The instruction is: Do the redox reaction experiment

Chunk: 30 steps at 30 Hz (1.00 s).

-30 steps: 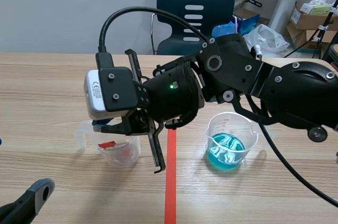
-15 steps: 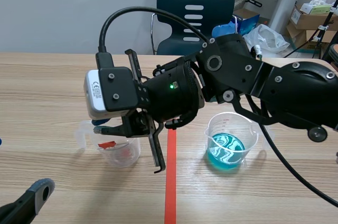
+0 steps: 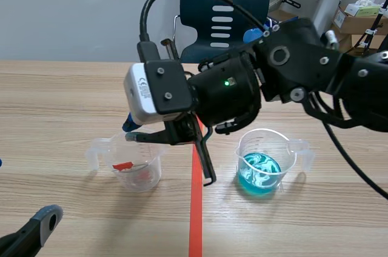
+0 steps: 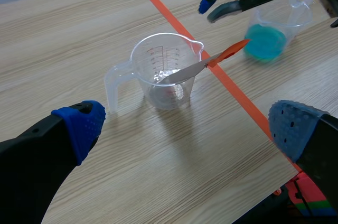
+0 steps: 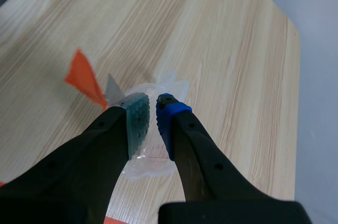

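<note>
Jaws of the right gripper [image 5: 152,109] are almost together, an empty slit between the pads [image 5: 138,121], over the jug [image 4: 158,84] left of the tape line [image 3: 195,220]; the left gripper [image 4: 189,123] is spread wide, near left. A spatula [image 4: 203,65] leans in the jug, blade down, orange handle over the rim, just under the right jaws but apart from them; the beaker [image 3: 267,148] right of the line holds blue liquid [image 3: 259,171]. The jug's red scale is unreadable.

left beaker [image 3: 151,175]: spatula [image 4: 203,64] in it, right gripper [image 3: 129,131] above | right beaker [image 3: 265,148]: across tape line [image 3: 195,220]
</note>
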{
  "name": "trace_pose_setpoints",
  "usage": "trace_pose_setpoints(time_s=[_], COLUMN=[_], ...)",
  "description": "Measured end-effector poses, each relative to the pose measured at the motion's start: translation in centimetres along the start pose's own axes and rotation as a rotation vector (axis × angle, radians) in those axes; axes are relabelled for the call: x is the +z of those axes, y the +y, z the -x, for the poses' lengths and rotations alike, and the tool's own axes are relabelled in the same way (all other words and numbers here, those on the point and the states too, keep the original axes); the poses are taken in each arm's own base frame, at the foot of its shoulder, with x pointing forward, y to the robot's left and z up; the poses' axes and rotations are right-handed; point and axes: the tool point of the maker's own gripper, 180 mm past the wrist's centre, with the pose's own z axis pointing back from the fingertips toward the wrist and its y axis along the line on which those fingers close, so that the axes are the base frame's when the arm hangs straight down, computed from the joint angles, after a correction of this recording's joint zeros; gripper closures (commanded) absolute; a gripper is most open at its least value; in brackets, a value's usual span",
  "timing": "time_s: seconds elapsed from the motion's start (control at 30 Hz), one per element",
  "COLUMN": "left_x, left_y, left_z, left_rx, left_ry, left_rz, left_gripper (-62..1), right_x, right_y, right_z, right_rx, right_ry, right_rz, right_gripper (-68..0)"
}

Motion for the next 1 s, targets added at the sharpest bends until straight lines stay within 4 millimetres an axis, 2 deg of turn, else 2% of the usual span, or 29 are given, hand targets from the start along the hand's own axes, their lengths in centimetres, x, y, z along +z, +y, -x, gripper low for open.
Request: trace_pose_setpoints(time_s=[0.17,0.5,0.9,0.97,1.0], left_x=[0.0,0.0,0.0,0.0,0.0], left_y=[0.0,0.0,0.0,0.0,0.0], left_z=[0.0,0.0,0.0,0.0,0.0], left_rx=[0.0,0.0,0.0,0.0,0.0], left_ry=[0.0,0.0,0.0,0.0,0.0], left_rz=[0.0,0.0,0.0,0.0,0.0], left_gripper=[-62.3,-62.3,-62.3,-62.3,-62.3], right_x=[1.8,5.9,9.8,10.0,10.1], right_y=[0.6,1.1,2.4,2.4,2.5], right_z=[-1.1,1.1,0.2,0.3,0.4], right_rx=[0.046,-0.072,-0.106,-0.103,-0.104], right_ry=[0.004,0.056,0.093,0.101,0.105], right_rz=[-0.012,0.033,0.016,0.014,0.014], right_gripper=[-6.2,-6.2,-6.9,-10.8,-15.7])
